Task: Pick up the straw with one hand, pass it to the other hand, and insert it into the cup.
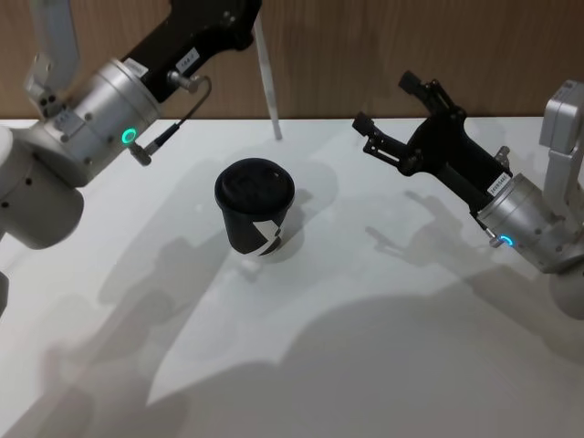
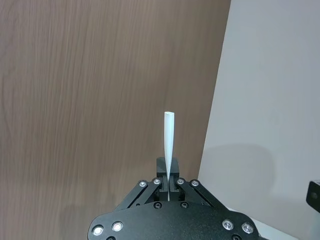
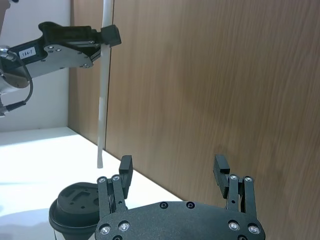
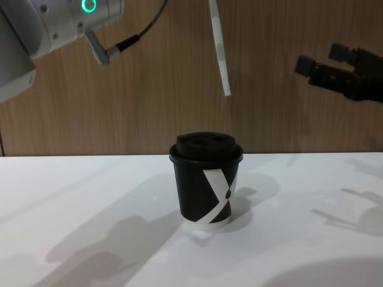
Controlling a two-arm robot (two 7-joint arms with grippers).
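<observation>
My left gripper, on the silver arm with the green ring, is raised at the back left and shut on the upper part of the white straw. In the left wrist view the fingers pinch the straw. The straw hangs almost upright, its lower end in the air above and slightly beyond the cup. The black lidded cup stands upright mid-table. My right gripper hovers open and empty to the right of the cup, apart from the straw.
The white table is bare around the cup. A wooden wall runs close behind the table's far edge. The right wrist view shows the left gripper and the cup lid beyond my right gripper.
</observation>
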